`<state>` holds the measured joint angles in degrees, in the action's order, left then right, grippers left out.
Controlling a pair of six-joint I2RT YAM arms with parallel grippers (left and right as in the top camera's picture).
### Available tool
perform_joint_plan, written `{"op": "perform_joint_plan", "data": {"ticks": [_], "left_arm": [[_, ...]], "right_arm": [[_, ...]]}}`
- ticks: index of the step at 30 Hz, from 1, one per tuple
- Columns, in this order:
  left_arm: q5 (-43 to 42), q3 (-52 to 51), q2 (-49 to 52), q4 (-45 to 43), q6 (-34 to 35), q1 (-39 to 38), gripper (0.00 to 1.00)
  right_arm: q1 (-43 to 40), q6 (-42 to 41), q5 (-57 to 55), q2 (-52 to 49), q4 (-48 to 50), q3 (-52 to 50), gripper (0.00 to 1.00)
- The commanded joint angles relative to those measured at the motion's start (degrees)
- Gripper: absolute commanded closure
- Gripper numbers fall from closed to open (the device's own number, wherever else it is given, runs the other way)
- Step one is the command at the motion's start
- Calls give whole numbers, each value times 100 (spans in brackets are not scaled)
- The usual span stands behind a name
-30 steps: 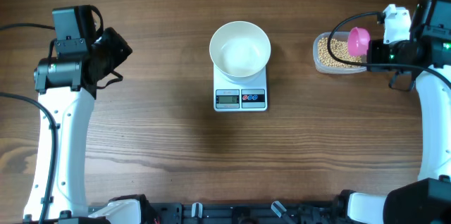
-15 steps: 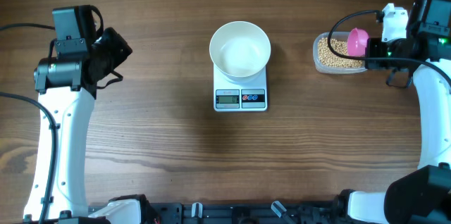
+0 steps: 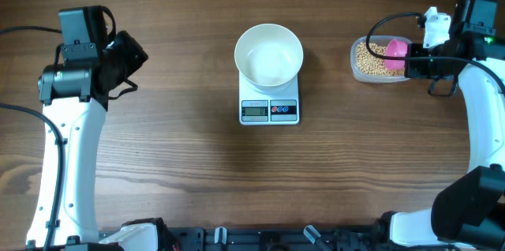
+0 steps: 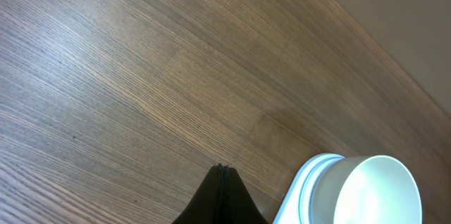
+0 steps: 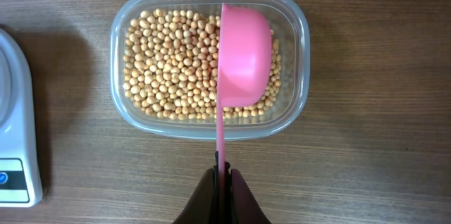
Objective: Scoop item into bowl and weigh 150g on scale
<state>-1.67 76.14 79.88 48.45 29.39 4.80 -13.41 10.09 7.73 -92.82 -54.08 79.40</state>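
Soybeans point(image 5: 173, 65): all in the clear plastic tub point(image 5: 299, 108) at the right side of the table point(image 3: 181, 172), well apart from the scale.

Pink scoop point(image 5: 245, 55): cup over the right half of the tub, turned on its side, with its thin handle running back towards the wrist. Cannot tell whether the cup touches the beans.

Right gripper point(image 5: 223, 176): clenched on the end of the scoop handle, just outside the tub's near wall.

White bowl point(image 3: 269, 54): upright on the white digital scale point(image 3: 269, 110) at table centre. It covers the platform, with the display and buttons exposed in front.

Left gripper point(image 4: 220, 172): fingers pressed together, grasping nothing, over bare wood left of the scale.
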Motion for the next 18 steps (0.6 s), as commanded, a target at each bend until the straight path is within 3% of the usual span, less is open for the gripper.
{"op": "perform_joint_plan", "data": {"ticks": [1, 18], "left_arm": [[-87, 0, 50, -13, -70, 24, 96], [-87, 0, 50, -15, -70, 24, 96]], "right_arm": [[44, -127, 326, -157, 94, -61, 96], [50, -221, 739, -160, 264, -378, 96]]}}
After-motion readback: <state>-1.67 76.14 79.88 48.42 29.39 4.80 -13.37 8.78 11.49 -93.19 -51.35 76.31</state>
